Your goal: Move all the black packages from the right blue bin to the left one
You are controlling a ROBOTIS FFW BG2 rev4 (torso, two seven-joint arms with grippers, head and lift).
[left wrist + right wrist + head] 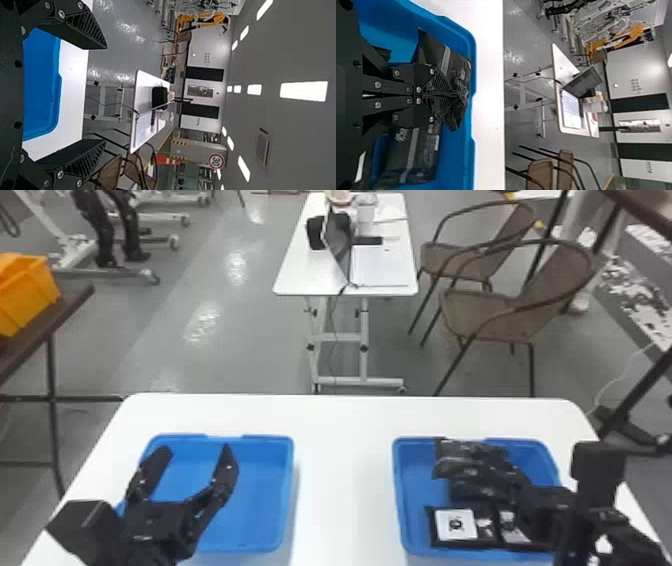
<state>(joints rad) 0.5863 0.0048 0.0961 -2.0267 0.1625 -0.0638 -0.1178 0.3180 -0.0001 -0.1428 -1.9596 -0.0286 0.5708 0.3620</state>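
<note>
Over the left blue bin (pixel 288 495) my left gripper (pixel 196 451) stands open, with nothing between its fingers; in the left wrist view the left gripper (pixel 105 94) has its fingers wide apart. My right gripper (pixel 526 486) is raised over the right blue bin (pixel 396 490). In the right wrist view the right gripper (pixel 451 95) is shut on a crumpled black package (pixel 440 57) near the bin's far wall. Another black package (pixel 411 152) lies beside it. Toward the bin's near side, a black package with a white label (pixel 462 526) lies flat. The right arm partly hides the packages.
Both bins stand on a white table (pixel 345 470), with a gap between them. Beyond it are a small white table (pixel 300 280) with a laptop and brown chairs (pixel 500 310). A yellow crate (pixel 30 295) sits on a dark table at far left.
</note>
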